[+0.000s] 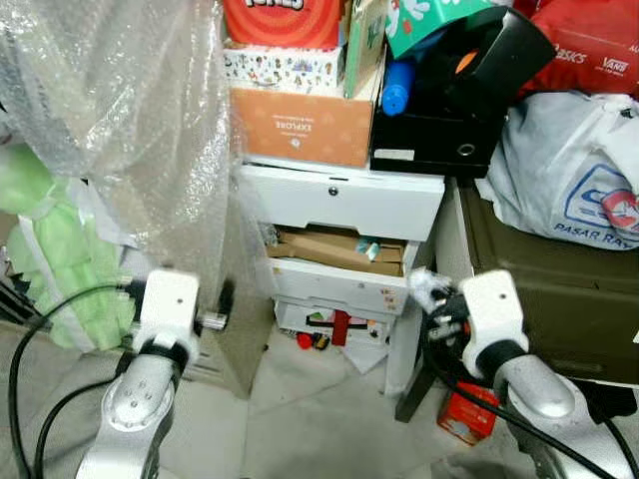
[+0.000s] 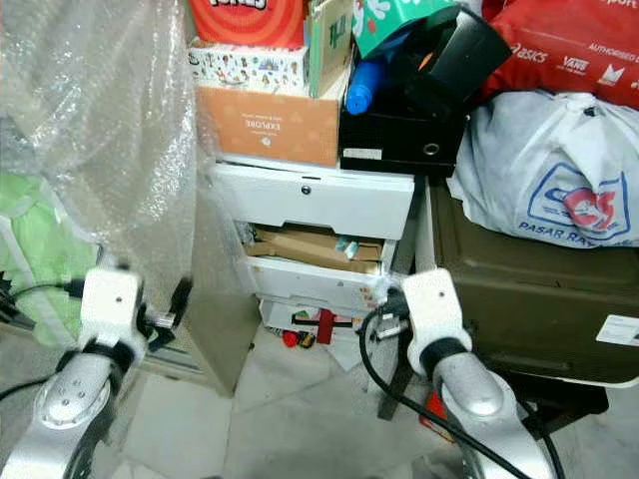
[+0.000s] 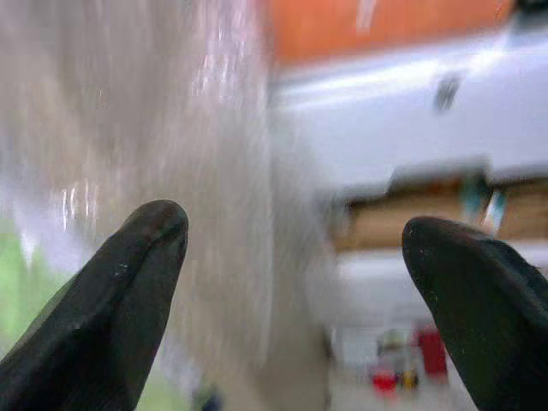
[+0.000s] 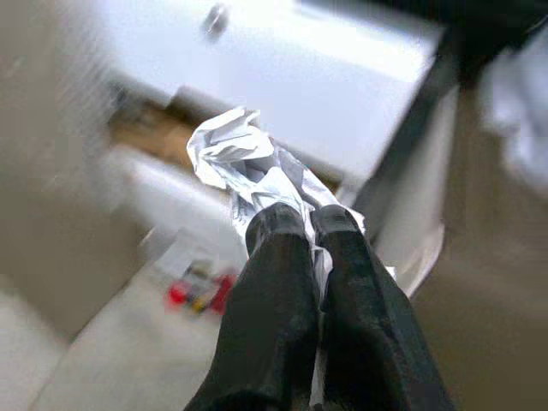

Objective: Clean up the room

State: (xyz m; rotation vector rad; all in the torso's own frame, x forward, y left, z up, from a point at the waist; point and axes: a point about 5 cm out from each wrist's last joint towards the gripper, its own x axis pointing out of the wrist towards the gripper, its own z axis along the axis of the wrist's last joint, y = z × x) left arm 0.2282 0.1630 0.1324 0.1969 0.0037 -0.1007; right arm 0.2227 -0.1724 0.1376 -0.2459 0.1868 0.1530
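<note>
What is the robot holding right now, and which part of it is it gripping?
The right gripper is shut on a crumpled white piece of paper, pinched at its lower end. The left gripper is open and holds nothing.

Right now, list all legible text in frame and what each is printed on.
"EXPLORE", upside down, on the orange cardboard box.
"PASAR RAY", cut off at the frame edge, on the white plastic bag.
"ASICS" and "VANS" on the red bag.
"AUTHORISED DE", cut off, on the same red bag.
White letters on the red box are cropped, unreadable.
Labels on the black box and olive bin are too small to read.
</note>
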